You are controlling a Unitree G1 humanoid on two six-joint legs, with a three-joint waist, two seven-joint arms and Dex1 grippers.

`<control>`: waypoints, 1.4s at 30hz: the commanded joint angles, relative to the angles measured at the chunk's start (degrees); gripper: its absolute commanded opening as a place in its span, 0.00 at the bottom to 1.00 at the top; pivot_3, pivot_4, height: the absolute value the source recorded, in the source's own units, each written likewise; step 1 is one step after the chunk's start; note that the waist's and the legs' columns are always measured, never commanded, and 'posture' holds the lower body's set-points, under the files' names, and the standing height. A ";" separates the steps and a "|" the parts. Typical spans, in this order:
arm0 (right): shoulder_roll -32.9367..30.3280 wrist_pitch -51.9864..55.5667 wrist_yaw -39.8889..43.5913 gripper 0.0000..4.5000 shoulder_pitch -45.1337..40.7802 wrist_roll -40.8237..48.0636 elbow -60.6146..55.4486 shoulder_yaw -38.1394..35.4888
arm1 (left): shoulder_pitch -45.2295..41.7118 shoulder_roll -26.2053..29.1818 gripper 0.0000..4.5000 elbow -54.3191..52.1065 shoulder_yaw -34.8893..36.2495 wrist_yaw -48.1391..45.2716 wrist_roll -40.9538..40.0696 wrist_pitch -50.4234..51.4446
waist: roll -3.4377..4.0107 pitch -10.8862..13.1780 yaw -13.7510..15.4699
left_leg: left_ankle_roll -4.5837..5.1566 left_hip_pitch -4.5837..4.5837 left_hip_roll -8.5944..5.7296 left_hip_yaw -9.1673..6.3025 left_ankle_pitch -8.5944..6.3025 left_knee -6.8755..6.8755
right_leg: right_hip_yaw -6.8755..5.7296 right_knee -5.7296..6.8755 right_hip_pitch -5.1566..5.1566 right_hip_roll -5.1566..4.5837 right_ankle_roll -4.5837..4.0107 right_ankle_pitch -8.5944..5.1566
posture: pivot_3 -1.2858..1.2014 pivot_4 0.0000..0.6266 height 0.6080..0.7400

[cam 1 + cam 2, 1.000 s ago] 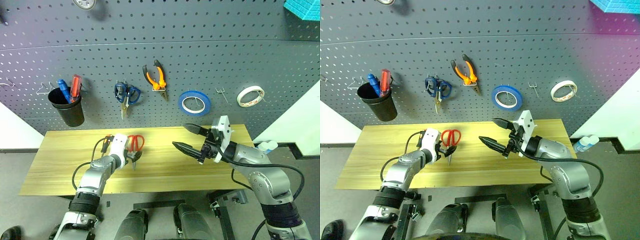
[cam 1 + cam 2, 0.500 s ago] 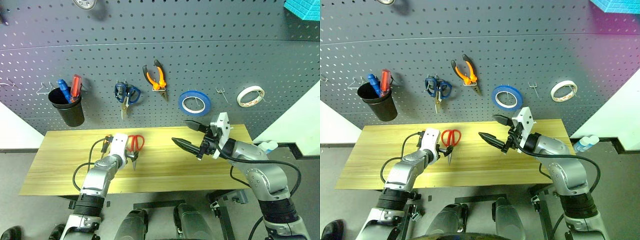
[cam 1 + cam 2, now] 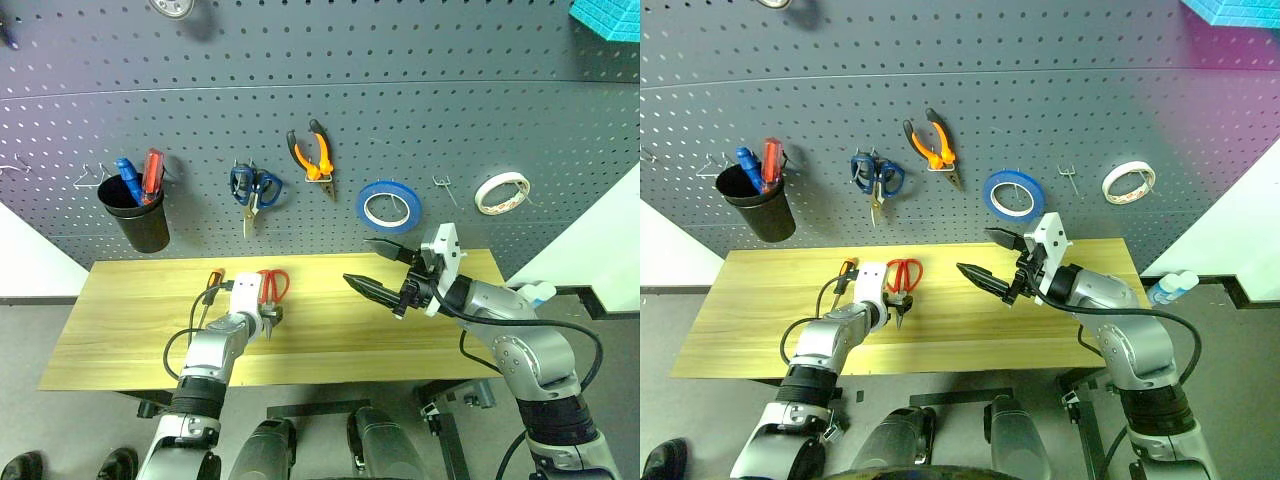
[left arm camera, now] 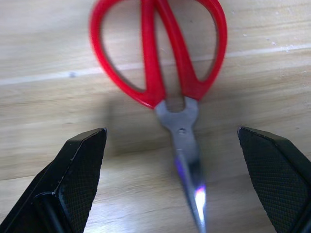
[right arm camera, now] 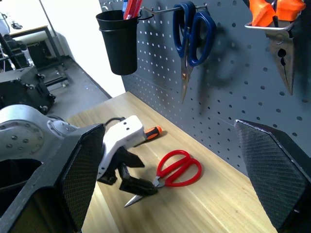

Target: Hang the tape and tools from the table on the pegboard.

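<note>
On table [image 3: 120,330], red scissors [image 3: 270,290] lie flat beside screwdriver [image 3: 208,290]; our left gripper [image 4: 175,179] poised low over blade pivot, jaws wide either side, not yet touching, we judge for pickup. Pliers [image 3: 312,155] and blue tape [image 3: 389,206] already hang on pegboard [image 3: 450,90]. Our right gripper [image 3: 378,272] waits mid-air, jaws apart, empty.

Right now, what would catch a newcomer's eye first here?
Probably the red-handled scissors lying on the table, with the open left gripper poised over their blades. Behind them, on the pegboard, hang the orange-handled pliers and the blue tape.
</note>
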 commanded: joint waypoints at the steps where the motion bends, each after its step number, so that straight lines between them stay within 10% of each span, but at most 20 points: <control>1: -0.03 -0.60 -0.39 1.00 -0.46 0.79 -2.53 -1.28 | -1.70 0.11 1.00 1.02 1.02 1.89 0.64 -1.01 | -0.01 0.00 -0.15 | 0.00 0.00 0.00 0.00 0.00 0.00 | 0.00 0.00 0.00 0.00 0.00 0.00 | 0.46 0.29 1.00; 25: -0.08 -0.25 -1.88 1.00 -1.47 1.04 -2.72 -1.31 | -6.52 -0.20 1.00 11.99 1.21 3.72 0.43 -3.14 | -0.02 0.03 -0.18 | 0.00 0.02 -0.01 0.00 0.00 0.00 | 0.00 -0.01 0.02 -0.01 0.04 0.02 | 0.46 0.30 1.00; 36: 0.01 -0.51 -2.35 1.00 -2.04 0.85 -2.84 -1.39 | -6.42 -0.49 0.27 12.73 1.99 4.80 0.65 -2.32 | -0.02 0.03 -0.19 | 0.00 0.05 -0.01 0.00 0.00 0.00 | 0.00 -0.02 0.06 -0.02 0.05 0.02 | 0.45 0.29 1.00; 42: 0.14 -0.79 -2.54 1.00 -2.49 0.69 -2.56 -1.25 | -5.91 -0.61 0.24 11.95 2.18 4.83 0.35 -1.57 | -0.02 0.03 -0.24 | 0.00 0.07 -0.01 0.00 0.00 0.00 | 0.00 -0.02 0.07 -0.01 0.06 0.02 | 0.46 0.28 1.00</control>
